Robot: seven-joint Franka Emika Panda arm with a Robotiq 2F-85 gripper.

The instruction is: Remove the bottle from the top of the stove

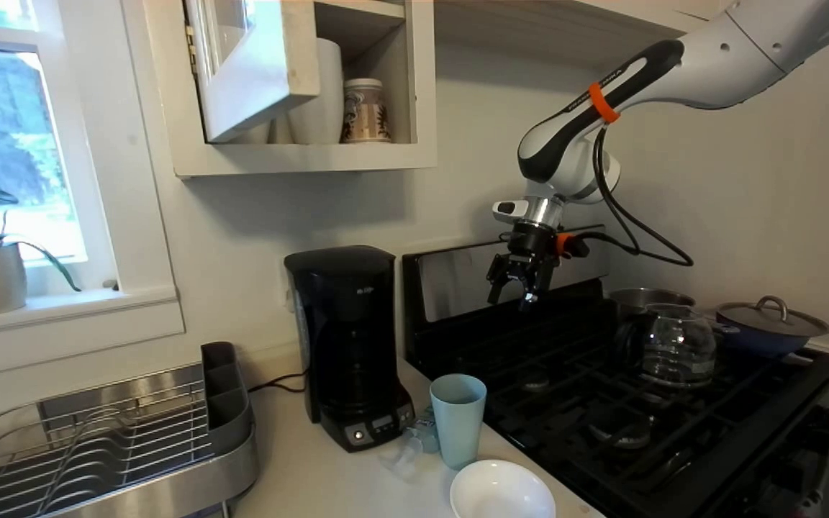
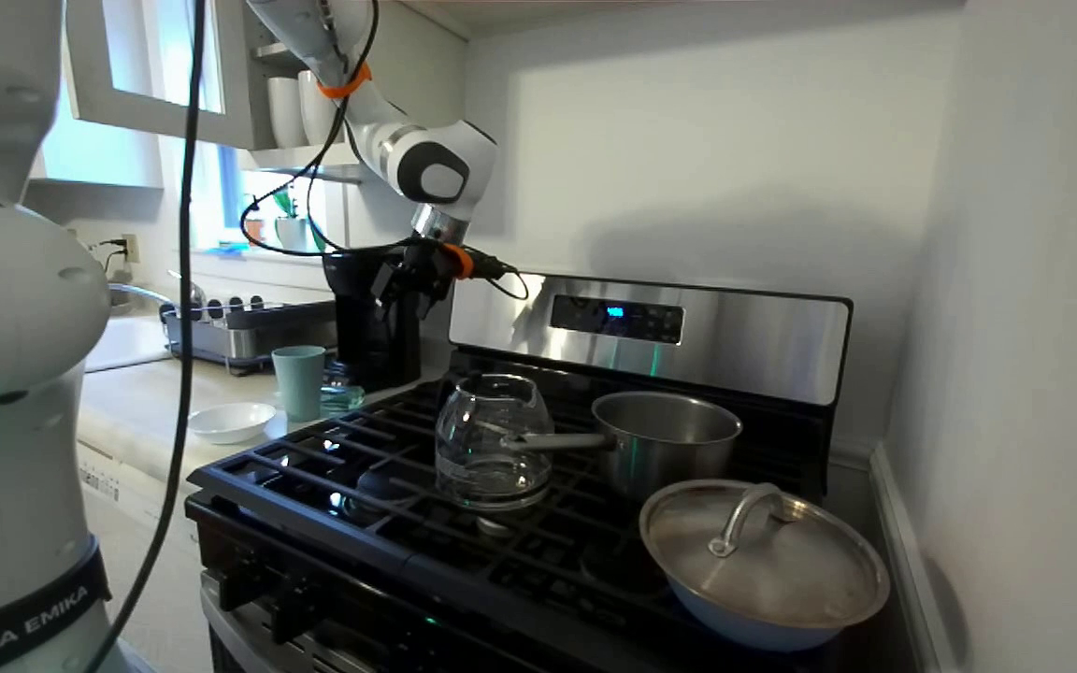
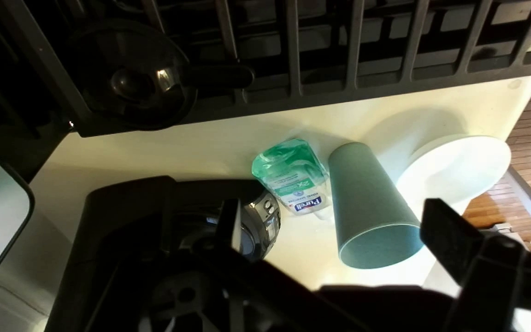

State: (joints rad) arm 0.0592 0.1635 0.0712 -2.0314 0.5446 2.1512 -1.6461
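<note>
The bottle (image 3: 291,177), pale green with a Purell label, lies on its side on the counter, between the coffee maker and the light blue cup. It also shows in both exterior views (image 1: 425,432) (image 2: 342,399), partly hidden by the cup. The stove (image 1: 601,424) is black with burner grates; its steel back panel shows in an exterior view (image 2: 753,346). My gripper (image 1: 512,295) is open and empty, in the air near the left end of the back panel, well above the counter. In the wrist view the fingers (image 3: 332,219) stand apart, with the counter below.
The light blue cup (image 3: 371,207) stands beside the bottle, near a white bowl (image 3: 459,170). A black coffee maker (image 1: 342,338) stands behind. The stove bears a glass kettle (image 2: 492,439), a steel pot (image 2: 665,430) and a lidded pan (image 2: 763,561). An open cabinet door (image 1: 256,65) hangs above.
</note>
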